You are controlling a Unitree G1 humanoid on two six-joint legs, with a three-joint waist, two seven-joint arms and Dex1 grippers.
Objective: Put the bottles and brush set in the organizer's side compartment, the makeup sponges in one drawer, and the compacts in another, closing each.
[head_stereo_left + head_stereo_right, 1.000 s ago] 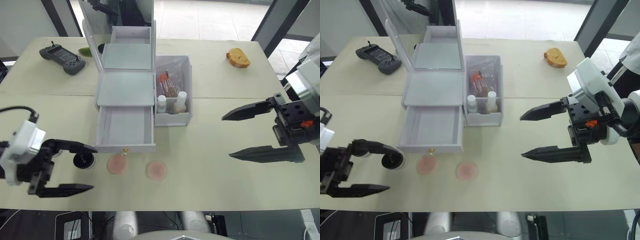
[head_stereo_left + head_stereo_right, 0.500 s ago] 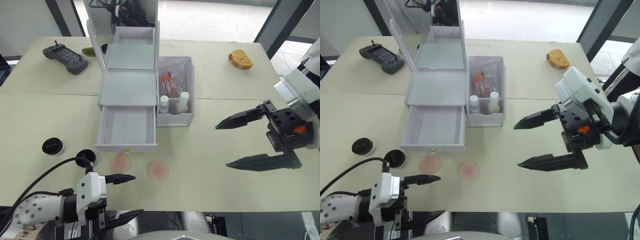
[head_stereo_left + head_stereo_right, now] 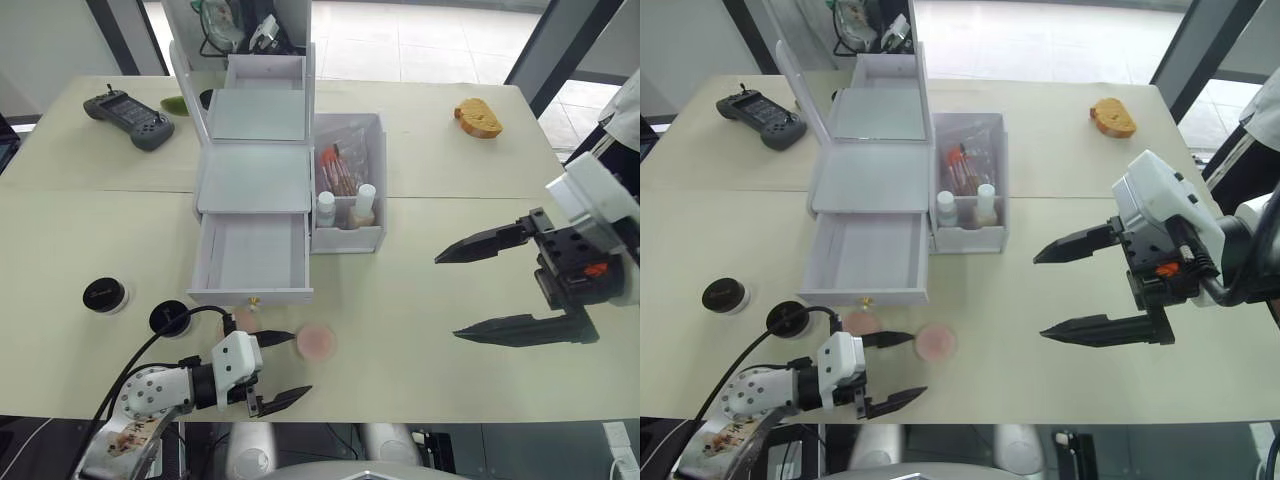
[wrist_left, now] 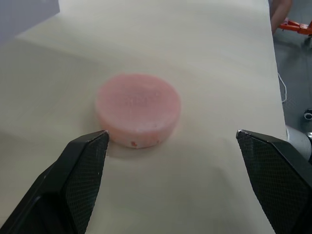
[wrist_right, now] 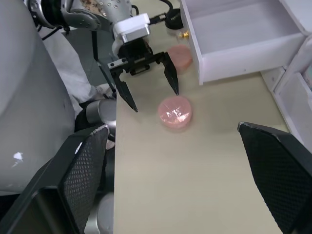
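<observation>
The white organizer (image 3: 255, 175) stands mid-table with its lower drawer (image 3: 255, 255) pulled out and empty. Its side compartment (image 3: 372, 150) holds the brush set (image 3: 340, 165) and two white-capped bottles (image 3: 326, 208) (image 3: 364, 205). Two pink makeup sponges lie in front of the drawer: one (image 3: 318, 342) to the right, one (image 3: 860, 322) under the knob. My left gripper (image 3: 298, 365) is open, low over the table, fingertips just short of the right sponge (image 4: 138, 108). Two black compacts (image 3: 104, 295) (image 3: 170, 318) sit at the left. My right gripper (image 3: 447, 295) hangs open on the right, holding nothing.
A dark handheld controller (image 3: 128, 118) and a green object (image 3: 172, 103) lie at the back left. An orange bread-like item (image 3: 476, 116) sits at the back right. The sponges lie close to the table's front edge (image 3: 400, 418). A black cable (image 3: 150, 345) trails from my left arm.
My left gripper has swung right along the table's front edge, from the left sponge toward the right one. The right gripper has barely moved.
</observation>
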